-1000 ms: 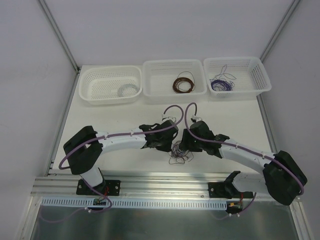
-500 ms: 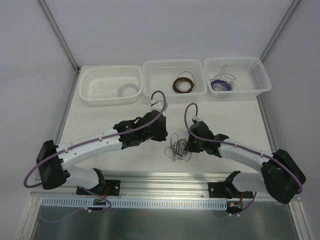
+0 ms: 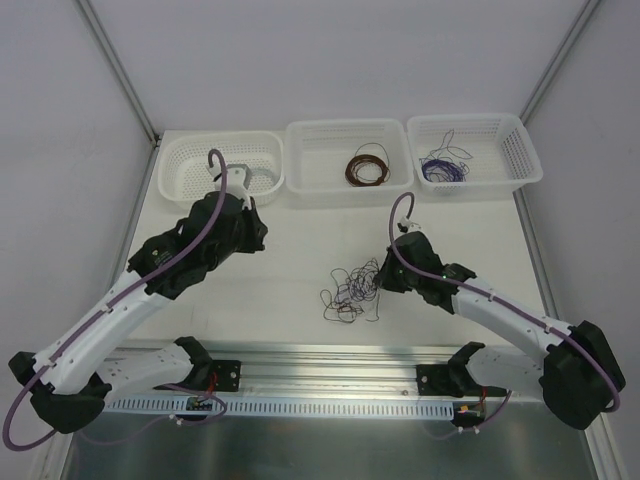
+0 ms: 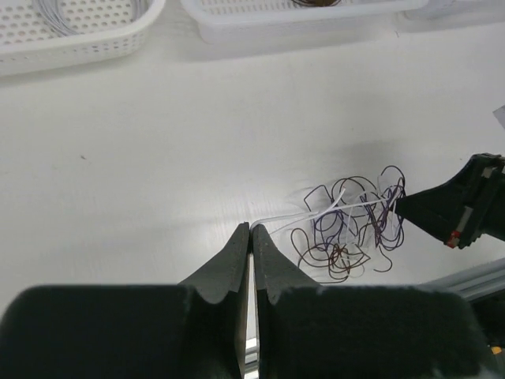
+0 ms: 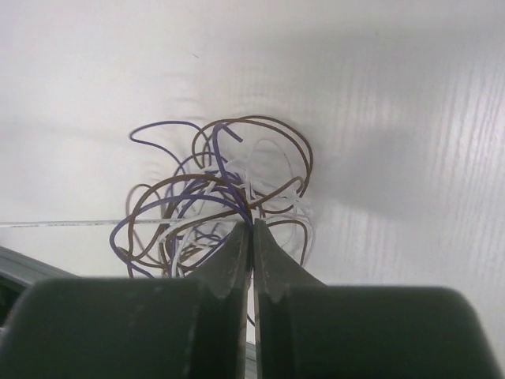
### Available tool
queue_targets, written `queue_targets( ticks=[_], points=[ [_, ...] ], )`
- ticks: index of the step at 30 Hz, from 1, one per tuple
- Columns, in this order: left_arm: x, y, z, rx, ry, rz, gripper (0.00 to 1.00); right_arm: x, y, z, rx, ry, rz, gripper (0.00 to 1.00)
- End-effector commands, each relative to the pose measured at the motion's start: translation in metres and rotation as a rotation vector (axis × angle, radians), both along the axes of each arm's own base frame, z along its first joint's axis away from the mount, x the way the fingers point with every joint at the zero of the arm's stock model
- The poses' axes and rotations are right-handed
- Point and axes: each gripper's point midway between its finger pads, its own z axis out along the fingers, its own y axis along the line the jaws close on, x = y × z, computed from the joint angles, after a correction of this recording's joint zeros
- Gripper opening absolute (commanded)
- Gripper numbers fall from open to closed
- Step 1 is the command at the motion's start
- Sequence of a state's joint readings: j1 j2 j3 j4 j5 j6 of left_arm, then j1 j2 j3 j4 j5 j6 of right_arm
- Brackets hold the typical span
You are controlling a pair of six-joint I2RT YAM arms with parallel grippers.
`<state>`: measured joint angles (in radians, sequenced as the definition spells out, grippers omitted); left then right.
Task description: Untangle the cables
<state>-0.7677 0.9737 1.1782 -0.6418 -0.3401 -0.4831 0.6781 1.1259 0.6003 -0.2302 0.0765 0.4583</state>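
Note:
The cables [image 3: 350, 292] lie as a small scribbly tangle of purple, brown and pale grey wires on the white table, between the two arms. My right gripper [image 3: 383, 278] sits at the tangle's right edge. In the right wrist view it [image 5: 252, 225] is shut on strands of the cables [image 5: 213, 197]. My left gripper [image 4: 251, 229] is raised and well to the left of the tangle, shut on a pale grey wire [image 4: 300, 213]. That wire runs taut from its tips to the cables [image 4: 355, 225].
Three white baskets stand along the far edge. The left one [image 3: 220, 137] holds a white coil [image 3: 255, 180], the middle one [image 3: 345, 125] a brown coil [image 3: 368, 167], the right one [image 3: 465, 118] purple wires [image 3: 443, 168]. An aluminium rail [image 3: 330, 360] runs along the near edge.
My left arm has lifted and swung back to the left, away from the tangle, drawing a pale wire out with it. My right gripper has shut on the tangle, which has spread leftward.

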Motion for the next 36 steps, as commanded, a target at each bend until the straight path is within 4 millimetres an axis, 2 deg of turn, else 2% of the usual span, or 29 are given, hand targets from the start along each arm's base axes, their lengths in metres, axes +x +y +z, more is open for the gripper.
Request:
queue_targets(
  ticks=[1,5,8,9,11,13,17,19,20,22,23,24,26,28,29,30,31,32,34,35,36],
  points=[
    [0.007,0.051,0.056,0.048,-0.166,0.122,0.00,-0.013,-0.043,-0.020,-0.159,0.069,-0.057,0.01],
    [0.009,0.080,0.070,0.092,-0.181,0.198,0.00,-0.014,-0.050,-0.023,-0.163,0.091,-0.068,0.01],
    [0.009,0.086,0.084,0.083,-0.198,0.211,0.00,-0.016,-0.053,-0.025,-0.170,0.104,-0.068,0.01],
    [0.010,0.084,0.083,0.081,-0.194,0.205,0.00,-0.015,-0.053,-0.024,-0.168,0.103,-0.068,0.05],
    [0.008,0.073,0.080,0.046,-0.171,0.155,0.00,-0.016,-0.052,-0.022,-0.165,0.106,-0.055,0.12],
    [0.007,0.059,0.066,0.023,-0.122,0.109,0.00,-0.015,-0.051,-0.019,-0.165,0.102,-0.042,0.22],
    [0.002,0.035,0.021,0.000,0.008,0.022,0.00,-0.013,-0.049,-0.005,-0.160,0.064,-0.023,0.33],
    [0.001,0.029,0.011,-0.027,0.033,0.013,0.00,-0.013,-0.045,0.002,-0.163,0.048,0.016,0.43],
    [-0.001,0.027,-0.004,-0.025,0.063,0.005,0.00,-0.014,-0.044,0.006,-0.166,0.040,0.027,0.46],
    [-0.004,0.014,-0.011,-0.067,0.075,-0.054,0.00,-0.013,-0.038,0.018,-0.156,0.007,0.057,0.56],
    [-0.007,0.008,-0.026,-0.066,0.106,-0.083,0.03,-0.013,-0.037,0.022,-0.149,-0.006,0.064,0.59],
    [-0.012,-0.002,-0.031,-0.093,0.131,-0.129,0.12,-0.013,-0.036,0.028,-0.140,-0.020,0.068,0.63],
    [-0.018,-0.019,-0.041,-0.109,0.147,-0.196,0.19,-0.012,-0.034,0.036,-0.128,-0.039,0.078,0.67],
    [-0.022,-0.034,-0.050,-0.102,0.164,-0.229,0.32,-0.013,-0.037,0.041,-0.131,-0.055,0.075,0.75],
    [-0.029,-0.052,-0.057,-0.091,0.174,-0.280,0.38,-0.013,-0.039,0.043,-0.133,-0.062,0.074,0.81],
    [-0.031,-0.061,-0.060,-0.083,0.177,-0.291,0.47,-0.014,-0.041,0.043,-0.141,-0.063,0.068,0.84],
    [-0.032,-0.069,-0.064,-0.073,0.180,-0.302,0.51,-0.013,-0.045,0.045,-0.146,-0.079,0.054,0.86],
    [-0.035,-0.088,-0.072,-0.061,0.198,-0.339,0.54,-0.014,-0.047,0.044,-0.151,-0.079,0.042,0.88],
    [-0.035,-0.106,-0.077,-0.069,0.212,-0.355,0.58,-0.014,-0.056,0.047,-0.170,-0.096,0.006,0.94],
    [-0.037,-0.121,-0.086,-0.051,0.232,-0.378,0.60,-0.015,-0.060,0.045,-0.174,-0.093,-0.019,0.99],
    [-0.034,-0.131,-0.086,-0.061,0.224,-0.382,0.61,-0.016,-0.065,0.045,-0.186,-0.092,-0.037,1.00]
  ],
)
